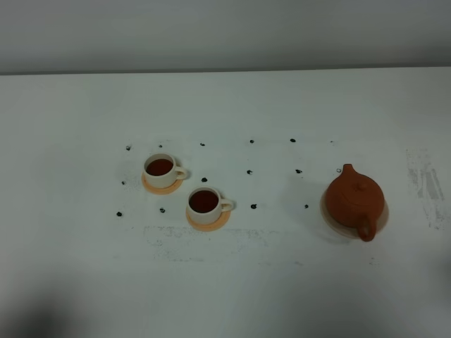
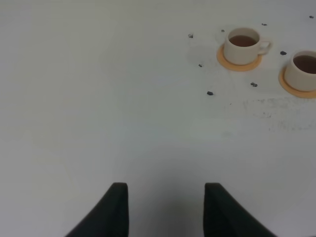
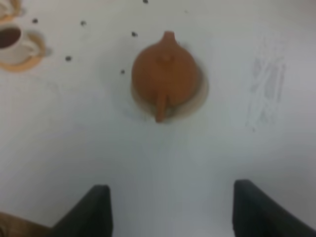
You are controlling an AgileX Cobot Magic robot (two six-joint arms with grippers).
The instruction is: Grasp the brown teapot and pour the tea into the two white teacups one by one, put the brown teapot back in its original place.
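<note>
Round reddish-brown clay teapot [image 3: 165,74] sat on its pale beige disc [image 3: 197,96], straight ahead of the right gripper [image 3: 170,210], jaws spread and empty, loop handle pointing back at it. Left gripper [image 2: 165,210] was spread too, farther off.

The high exterior camera looks steeply down on the white table [image 1: 225,282], far enough back to take in both teacups [image 1: 161,170] [image 1: 204,202] at centre left and the teapot [image 1: 354,200] at right. The left wrist camera looks forward and down over its gripper [image 2: 165,210], low in the frame, with the same cups [image 2: 242,45] [image 2: 303,71] at upper right. The right wrist camera looks down past its gripper [image 3: 170,212], nearer the teapot [image 3: 165,74], with a cup [image 3: 12,42] at upper left.
</note>
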